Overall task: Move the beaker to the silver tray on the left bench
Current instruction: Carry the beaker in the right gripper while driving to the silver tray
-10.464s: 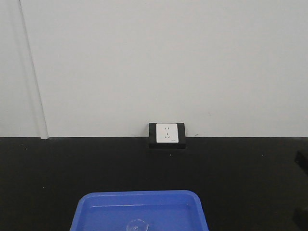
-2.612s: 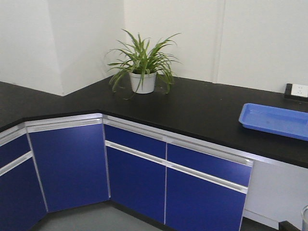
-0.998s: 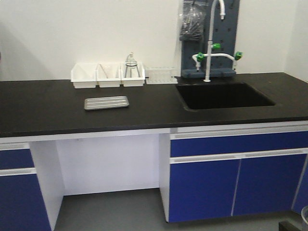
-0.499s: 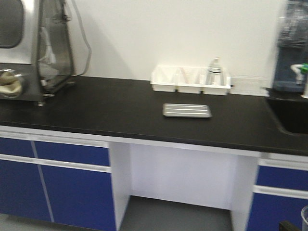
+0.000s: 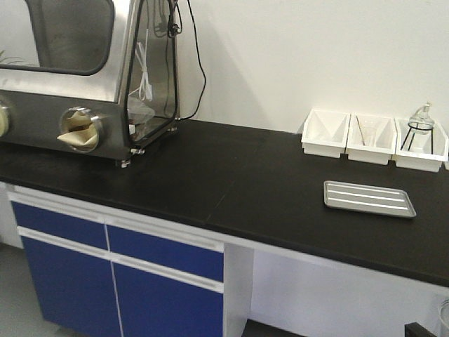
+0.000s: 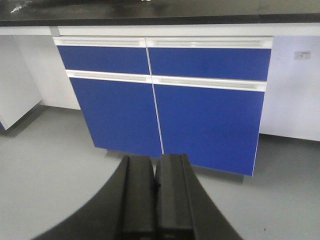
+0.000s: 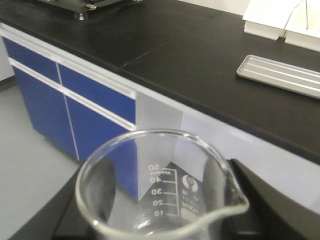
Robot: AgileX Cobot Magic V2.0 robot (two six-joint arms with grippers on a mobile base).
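Holding anything yet?

Me: yep, the beaker [image 7: 160, 185] sits clamped in my right gripper [image 7: 167, 220], black fingers [image 7: 270, 200] on either side, out in front of the left bench [image 7: 200, 55]. The silver tray [image 7: 280, 75] lies up on it, well apart. My left gripper [image 6: 155, 200] has its fingers pressed together.

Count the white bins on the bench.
3. They stand in a row on the bench behind the silver tray: left bin, middle bin, and right bin, which holds a flask. More could be hidden past the picture's right edge.
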